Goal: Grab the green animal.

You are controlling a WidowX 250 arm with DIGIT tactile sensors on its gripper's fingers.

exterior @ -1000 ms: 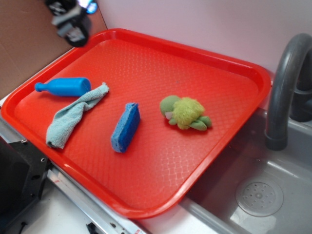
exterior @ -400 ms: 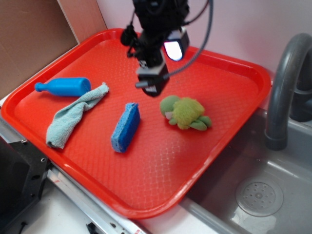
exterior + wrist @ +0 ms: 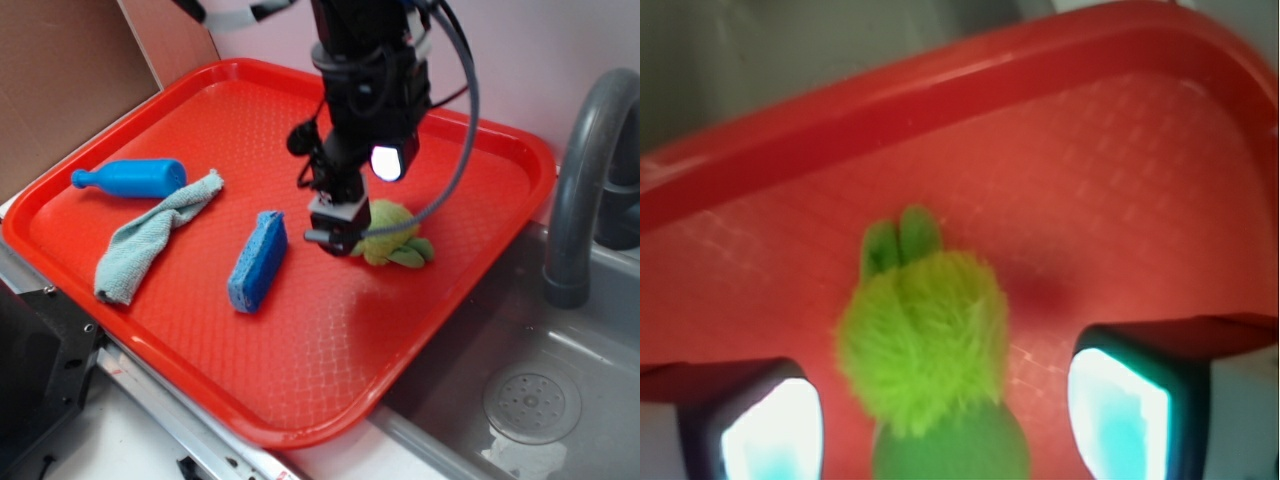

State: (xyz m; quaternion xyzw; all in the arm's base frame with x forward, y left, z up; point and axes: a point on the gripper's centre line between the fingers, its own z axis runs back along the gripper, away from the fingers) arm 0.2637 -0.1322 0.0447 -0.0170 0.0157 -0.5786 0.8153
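Observation:
The green animal (image 3: 395, 235), a fuzzy yellow-green plush with a darker green head, lies on the red tray (image 3: 300, 330) right of the middle. My gripper (image 3: 335, 228) hangs over its left end and hides its head in the exterior view. In the wrist view the green animal (image 3: 925, 340) sits between my two fingertips (image 3: 1120, 415), which stand wide apart on either side of it without touching it. The gripper (image 3: 945, 420) is open.
A blue sponge (image 3: 258, 260) lies just left of the gripper. Further left are a pale teal cloth (image 3: 150, 235) and a blue bottle-shaped toy (image 3: 130, 178). A grey faucet (image 3: 585, 170) and sink (image 3: 530, 400) sit right of the tray, whose raised rim (image 3: 940, 90) shows ahead in the wrist view.
The arm came in from the top left and dropped toward the front right, from above the tray's middle to right over the green animal's head. Nothing on the tray has moved.

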